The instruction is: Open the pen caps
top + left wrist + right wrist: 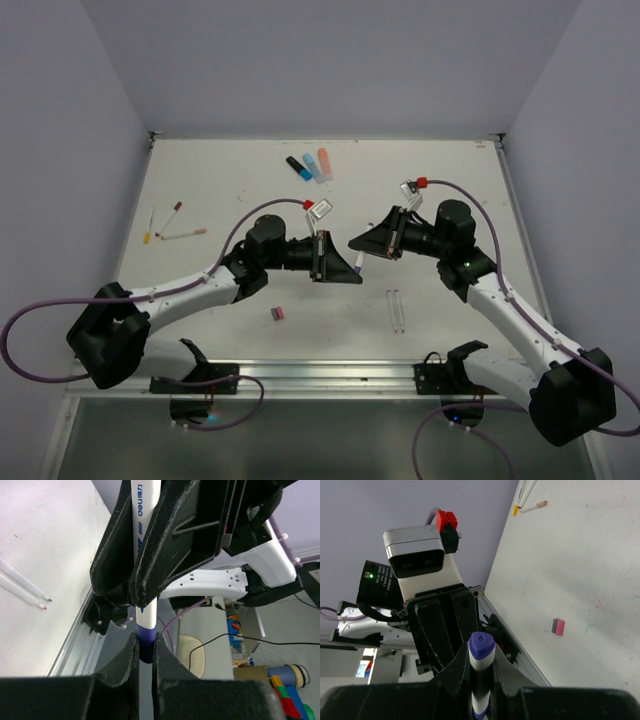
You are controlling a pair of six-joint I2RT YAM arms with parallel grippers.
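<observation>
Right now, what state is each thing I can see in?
purple cap: on its pen, pinched in the left gripper
white pen: barrel clamped in the right gripper
two pens: uncapped, lying on the table
pink-and-black eraser: lying on the table
three thin pens: capped, lying flat

Light: bright, even, diffuse.
Shadows: soft, faint on table (220, 200).
Focus: top view sharp; left hand (145, 639) and right hand (481, 661) blurred close up.

Two white pen barrels (397, 309) are lying side by side near my right gripper (354, 245); three marker bodies (311, 168) are sitting well beyond it.
</observation>
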